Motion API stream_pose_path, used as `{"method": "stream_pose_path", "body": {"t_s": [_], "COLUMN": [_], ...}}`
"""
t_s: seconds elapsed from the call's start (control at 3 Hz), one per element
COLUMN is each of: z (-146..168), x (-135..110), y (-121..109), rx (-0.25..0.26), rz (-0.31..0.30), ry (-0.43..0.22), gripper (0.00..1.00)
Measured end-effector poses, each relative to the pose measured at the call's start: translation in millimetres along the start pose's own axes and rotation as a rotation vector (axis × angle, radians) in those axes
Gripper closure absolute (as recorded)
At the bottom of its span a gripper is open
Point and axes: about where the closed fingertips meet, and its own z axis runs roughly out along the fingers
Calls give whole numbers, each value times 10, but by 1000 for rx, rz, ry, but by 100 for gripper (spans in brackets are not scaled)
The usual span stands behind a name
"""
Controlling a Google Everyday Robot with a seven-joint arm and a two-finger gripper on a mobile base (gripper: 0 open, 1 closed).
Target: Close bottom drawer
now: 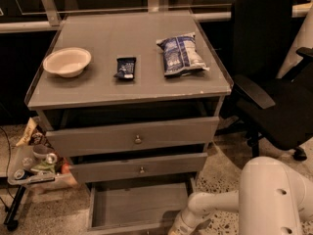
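The bottom drawer [132, 204] of the grey cabinet is pulled out, showing its flat grey floor; its front panel and knob are cut off by the lower edge of the view. My white arm [215, 204] reaches from the lower right down toward the drawer's front right corner. My gripper [175, 230] is at the bottom edge of the view, mostly out of frame. The middle drawer [141, 169] and top drawer [138, 139] sit above it, each slightly ajar.
On the cabinet top lie a white bowl [67, 61], a dark snack bar [125, 67] and a blue chip bag [181, 54]. A black office chair [274, 77] stands to the right. A cluttered tray [34, 168] on a stand sits at the left.
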Motion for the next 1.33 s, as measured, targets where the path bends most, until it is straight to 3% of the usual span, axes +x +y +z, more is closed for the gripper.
{"method": "stream_pose_path", "body": {"t_s": [0.67, 1.0, 1.33], "z": [0, 0, 1], "x": [0, 0, 0], "y": [0, 0, 1], "rx": [0, 0, 0], "rz": [0, 0, 0], "ry": [0, 0, 0], "gripper": [12, 0, 0]}}
